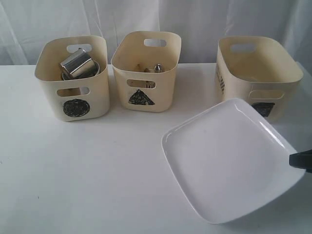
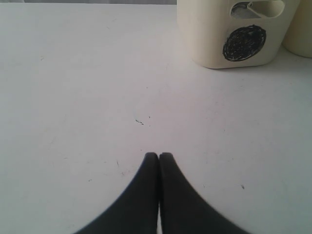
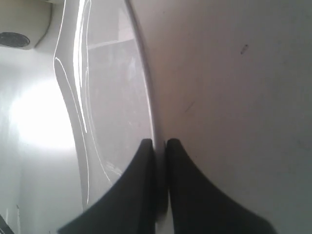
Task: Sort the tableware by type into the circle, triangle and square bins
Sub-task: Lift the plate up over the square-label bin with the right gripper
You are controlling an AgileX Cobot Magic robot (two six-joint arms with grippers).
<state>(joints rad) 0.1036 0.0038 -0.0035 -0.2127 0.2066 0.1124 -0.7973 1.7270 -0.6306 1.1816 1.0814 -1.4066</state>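
A large white rounded-square plate (image 1: 231,158) hangs tilted above the table at the right, in front of the square bin (image 1: 257,80), hiding part of that bin's black mark. My right gripper (image 1: 300,160) is shut on the plate's right rim; in the right wrist view the plate (image 3: 114,97) runs edge-on with its rim pinched by the right gripper (image 3: 159,142). The circle bin (image 1: 73,78) holds steel mugs (image 1: 76,65). The triangle bin (image 1: 145,70) shows cutlery tips (image 1: 158,68). My left gripper (image 2: 158,155) is shut and empty over bare table, near the circle bin (image 2: 234,31).
The white table (image 1: 83,170) stretches in front of the three bins. A pale curtain (image 1: 146,17) hangs behind them. The bins stand in a row along the back of the table, with gaps between them.
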